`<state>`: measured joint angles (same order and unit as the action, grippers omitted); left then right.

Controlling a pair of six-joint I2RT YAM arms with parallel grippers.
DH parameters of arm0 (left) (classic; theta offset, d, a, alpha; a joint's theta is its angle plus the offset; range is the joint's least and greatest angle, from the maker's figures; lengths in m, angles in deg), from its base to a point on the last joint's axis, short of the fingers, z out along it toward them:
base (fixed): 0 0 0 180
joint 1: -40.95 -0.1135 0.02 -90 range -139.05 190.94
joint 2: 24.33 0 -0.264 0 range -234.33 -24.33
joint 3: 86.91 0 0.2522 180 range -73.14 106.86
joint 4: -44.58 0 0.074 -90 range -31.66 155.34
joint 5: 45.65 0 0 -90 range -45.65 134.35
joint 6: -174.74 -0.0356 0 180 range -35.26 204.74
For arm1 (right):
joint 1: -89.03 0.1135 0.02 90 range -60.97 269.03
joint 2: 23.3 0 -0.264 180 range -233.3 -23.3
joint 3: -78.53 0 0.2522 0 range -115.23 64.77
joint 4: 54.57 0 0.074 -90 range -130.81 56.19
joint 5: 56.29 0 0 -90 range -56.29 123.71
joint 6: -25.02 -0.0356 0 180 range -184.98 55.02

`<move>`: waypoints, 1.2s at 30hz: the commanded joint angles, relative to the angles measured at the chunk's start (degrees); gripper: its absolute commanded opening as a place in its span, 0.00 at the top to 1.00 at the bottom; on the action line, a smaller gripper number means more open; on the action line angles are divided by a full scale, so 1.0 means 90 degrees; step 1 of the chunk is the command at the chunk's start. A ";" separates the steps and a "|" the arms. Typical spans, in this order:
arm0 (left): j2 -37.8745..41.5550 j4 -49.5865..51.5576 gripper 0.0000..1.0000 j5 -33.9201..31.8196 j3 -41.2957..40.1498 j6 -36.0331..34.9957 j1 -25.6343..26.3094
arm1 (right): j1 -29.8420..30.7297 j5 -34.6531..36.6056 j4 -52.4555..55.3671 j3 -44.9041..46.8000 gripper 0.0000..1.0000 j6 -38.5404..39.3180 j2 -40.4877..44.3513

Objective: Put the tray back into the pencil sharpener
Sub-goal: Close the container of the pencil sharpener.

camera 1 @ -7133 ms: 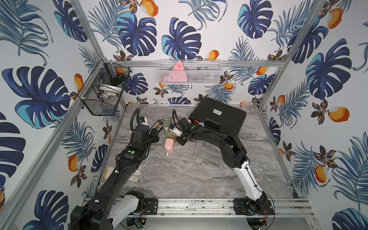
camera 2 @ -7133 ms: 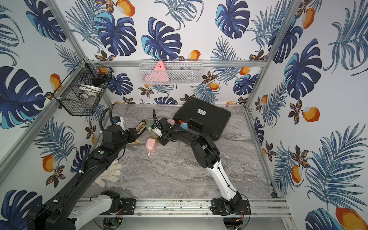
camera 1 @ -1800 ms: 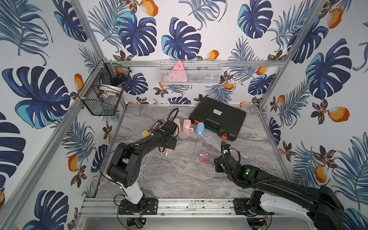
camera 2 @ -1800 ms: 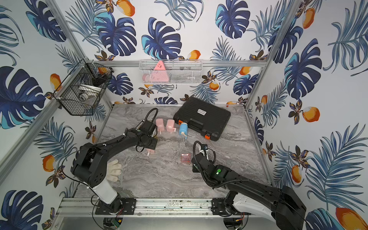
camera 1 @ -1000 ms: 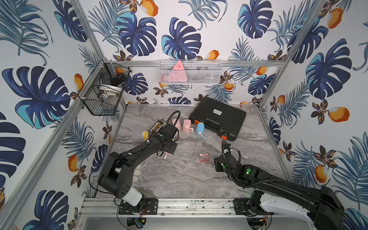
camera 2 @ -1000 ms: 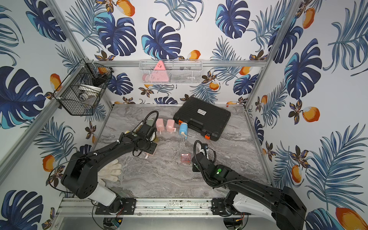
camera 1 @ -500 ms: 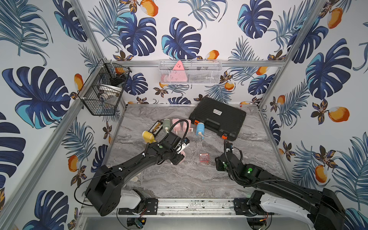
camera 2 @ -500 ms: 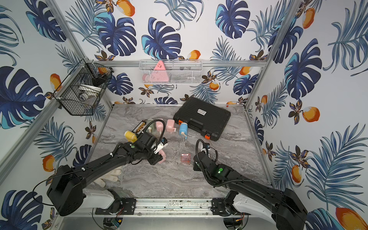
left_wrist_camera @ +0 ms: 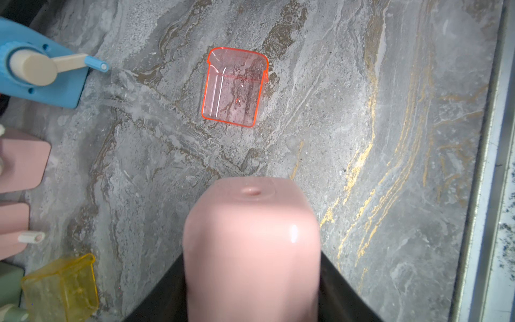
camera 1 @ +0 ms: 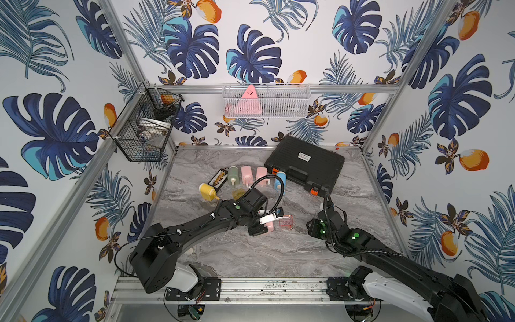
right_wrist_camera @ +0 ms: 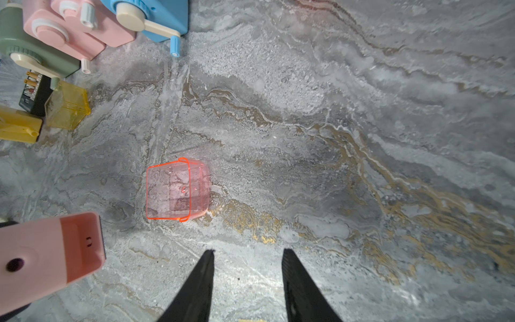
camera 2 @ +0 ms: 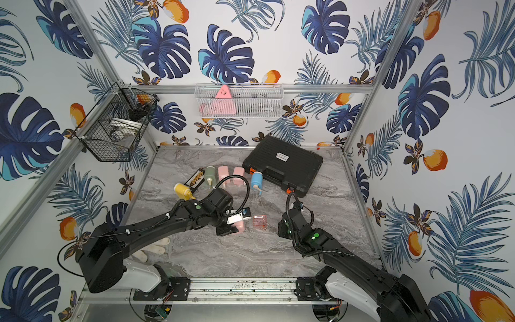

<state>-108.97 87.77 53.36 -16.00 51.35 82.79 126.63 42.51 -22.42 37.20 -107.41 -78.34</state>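
Pink pencil sharpener clamped in the left hand — right hand parted, empty, near the tray.

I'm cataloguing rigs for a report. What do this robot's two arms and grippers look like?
Both the left arm and right arm are black jointed links with white shells near the base rail, green indicator lights and black cables looping over the wrists. The right gripper has slim black fingers tapering to points; the left gripper carries a white bracket.
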 commanded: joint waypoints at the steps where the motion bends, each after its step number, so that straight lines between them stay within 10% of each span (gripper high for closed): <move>1: -0.0296 -0.0095 0.57 0.0131 0.0263 -0.0533 0.0059 | -0.0166 -0.0555 -0.0281 -0.0099 0.57 -0.0052 -0.0255; 36: -0.1594 -0.0701 0.57 -0.0200 0.0733 -0.0643 0.0084 | -0.0846 -0.3081 -0.2629 -0.0844 0.70 0.0032 -0.3522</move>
<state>-122.68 81.83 51.68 -9.60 45.72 83.56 118.98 16.92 -43.47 30.22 -107.59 -109.07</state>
